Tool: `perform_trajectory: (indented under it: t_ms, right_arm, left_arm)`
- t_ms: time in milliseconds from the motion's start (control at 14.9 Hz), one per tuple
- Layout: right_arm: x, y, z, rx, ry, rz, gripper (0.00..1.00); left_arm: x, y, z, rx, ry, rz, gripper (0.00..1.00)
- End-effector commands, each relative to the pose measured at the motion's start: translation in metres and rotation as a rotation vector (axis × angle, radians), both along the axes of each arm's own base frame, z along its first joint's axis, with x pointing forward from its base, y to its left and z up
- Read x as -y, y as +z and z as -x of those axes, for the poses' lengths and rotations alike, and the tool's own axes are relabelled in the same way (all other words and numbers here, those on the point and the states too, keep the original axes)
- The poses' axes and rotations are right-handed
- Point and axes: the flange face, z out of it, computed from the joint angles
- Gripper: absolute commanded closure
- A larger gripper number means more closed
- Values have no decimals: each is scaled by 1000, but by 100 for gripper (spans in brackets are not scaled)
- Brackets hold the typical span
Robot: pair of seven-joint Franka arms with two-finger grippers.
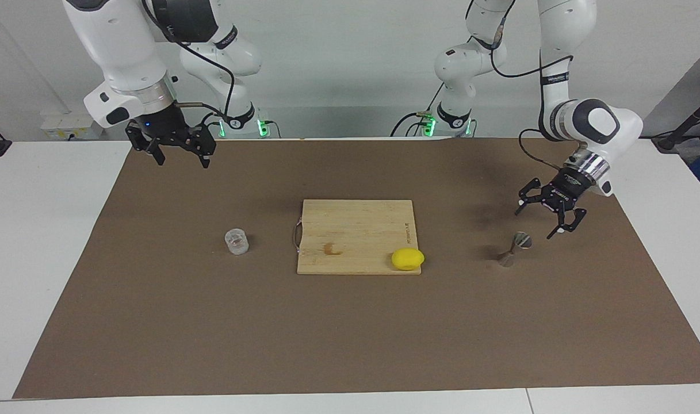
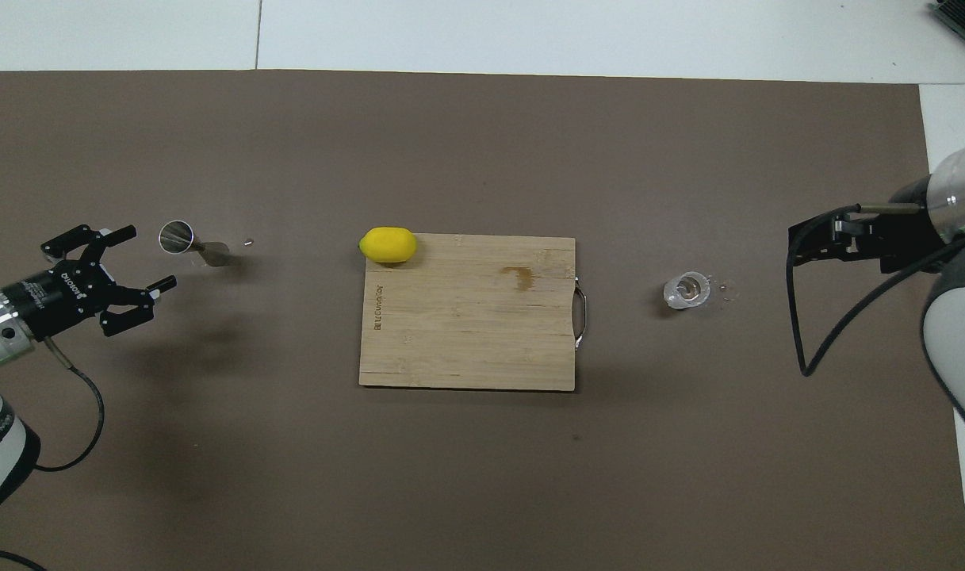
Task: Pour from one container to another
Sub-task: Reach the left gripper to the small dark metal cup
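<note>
The small clear cup (image 1: 236,241) (image 2: 687,290) stands on the brown mat toward the right arm's end of the table. Toward the left arm's end stands the silvery hourglass jigger (image 1: 513,248) (image 2: 189,242), upright. My left gripper (image 1: 535,223) (image 2: 149,256) hangs open over the mat just beside the jigger, tilted toward it and not touching it. Over the right arm's end of the mat my right gripper (image 1: 182,163) (image 2: 793,247) waits high up, open and holding nothing, well apart from the cup.
A wooden cutting board (image 1: 355,218) (image 2: 466,349) with a metal handle lies mid-table between cup and jigger. A yellow lemon (image 1: 408,259) (image 2: 388,244) sits on the board's corner toward the jigger. A few clear drops (image 2: 728,292) lie beside the cup.
</note>
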Motion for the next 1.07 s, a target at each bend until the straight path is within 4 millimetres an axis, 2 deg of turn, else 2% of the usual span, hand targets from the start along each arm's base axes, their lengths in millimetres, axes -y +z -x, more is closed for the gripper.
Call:
perform_trajectory:
  t_ms: [0,67,201,470,1007]
  right_arm:
    - [3,4,1,-6,13,2,0]
    - [4,4,1,-6,12,2,0]
    - [4,4,1,-6,12,2,0]
    - [4,4,1,-6,12,2,0]
    - [3,4,1,-6,13,2,0]
  left_arm:
    - [11,-4,7,-16,66,18,0]
    - [17,-6,5,-18,87,28,0]
    - [18,-16,5,-34,116,25,0]
    - [28,-22,0,-42,151,45,1]
    - [32,-33,-2,-13,170,47,14]
